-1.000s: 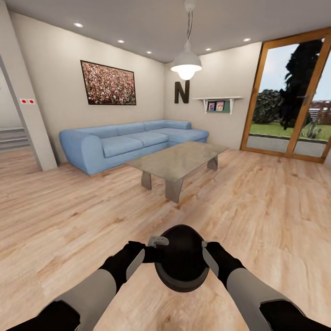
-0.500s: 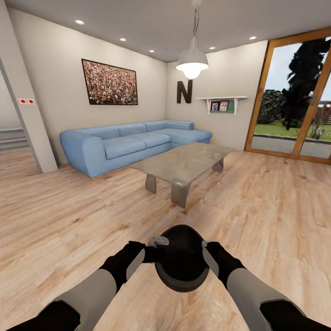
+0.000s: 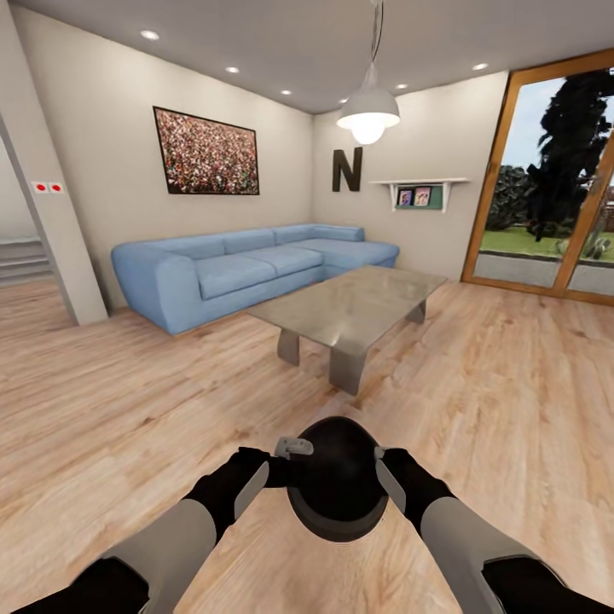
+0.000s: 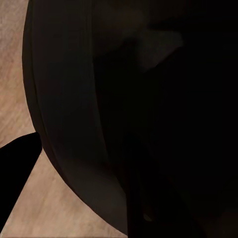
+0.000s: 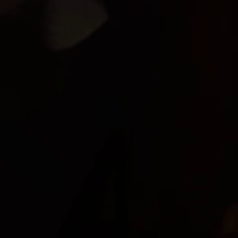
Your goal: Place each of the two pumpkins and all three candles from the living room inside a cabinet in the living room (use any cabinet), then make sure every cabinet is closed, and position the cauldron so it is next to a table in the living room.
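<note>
I carry the black round cauldron (image 3: 337, 493) low in front of me, above the wood-plank floor. My left gripper (image 3: 286, 460) is shut on its left rim and my right gripper (image 3: 385, 471) is shut on its right rim. The left wrist view sits close against the cauldron's bulging black side (image 4: 74, 104), with floor behind it. The right wrist view is almost entirely dark, pressed against the cauldron (image 5: 119, 124). The low glass-topped coffee table (image 3: 362, 300) stands ahead, slightly to the right, a good stretch of floor away. Pumpkins, candles and cabinet are out of view.
A blue corner sofa (image 3: 230, 271) lines the far wall behind the table. A pendant lamp (image 3: 368, 112) hangs over the table. A wall corner (image 3: 53, 230) and steps stand at the left, and a glass door (image 3: 554, 188) at the right. Open floor lies between me and the table.
The whole view has shifted as I move: table, sofa and lamp drift rightward and look slightly closer. The cauldron and both grippers keep the same place in the picture.
</note>
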Available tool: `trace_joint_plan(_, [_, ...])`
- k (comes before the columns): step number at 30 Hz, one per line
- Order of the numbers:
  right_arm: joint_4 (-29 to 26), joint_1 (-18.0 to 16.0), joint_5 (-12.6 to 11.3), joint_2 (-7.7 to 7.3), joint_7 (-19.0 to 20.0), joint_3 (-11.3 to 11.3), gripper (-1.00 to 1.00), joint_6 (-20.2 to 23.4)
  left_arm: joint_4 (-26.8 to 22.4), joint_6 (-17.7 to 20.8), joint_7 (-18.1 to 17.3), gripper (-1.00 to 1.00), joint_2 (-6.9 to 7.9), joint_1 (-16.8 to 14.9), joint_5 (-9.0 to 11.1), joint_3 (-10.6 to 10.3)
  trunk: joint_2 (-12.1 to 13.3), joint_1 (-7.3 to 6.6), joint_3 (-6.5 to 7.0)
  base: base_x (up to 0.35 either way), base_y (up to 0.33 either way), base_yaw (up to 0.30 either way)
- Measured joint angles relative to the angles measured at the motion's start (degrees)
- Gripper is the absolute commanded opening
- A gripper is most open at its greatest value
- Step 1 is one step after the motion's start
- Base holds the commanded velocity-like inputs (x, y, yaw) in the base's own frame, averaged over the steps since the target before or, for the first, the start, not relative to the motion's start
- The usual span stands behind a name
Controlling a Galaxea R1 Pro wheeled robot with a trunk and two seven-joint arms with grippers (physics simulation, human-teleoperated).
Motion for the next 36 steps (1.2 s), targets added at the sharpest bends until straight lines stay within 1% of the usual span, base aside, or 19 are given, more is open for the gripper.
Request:
trace_joint_plan(5, [-0.01,0.0,0.12,0.03,0.0,-0.06,-1.0,0.02,0.0,0.0,-0.02,-1.0,0.03,0.0,0.06,-0.01,0.0,0.0,0.0,0.238,0.198,-0.02])
trace_joint_plan(9, [-0.01,0.0,0.08,0.03,-0.03,-0.03,-1.0,0.03,0.0,0.02,0.0,-1.0,0.03,0.01,0.09,-0.03,0.0,0.0,0.0,0.238,0.202,-0.137])
trace_joint_plan(30, [-0.03,0.01,0.07,0.03,-0.06,-0.06,-1.0,0.04,0.02,-0.03,-0.09,-1.0,0.02,0.01,0.0,0.03,0.0,0.0,0.0,0.238,0.212,-0.266])
trace_joint_plan(36, [-0.01,0.0,0.09,0.04,-0.04,-0.08,-1.0,0.01,0.0,0.01,-0.09,-1.0,0.04,0.0,-0.02,0.04,0.0,0.01,0.0,0.201,0.253,-0.093])
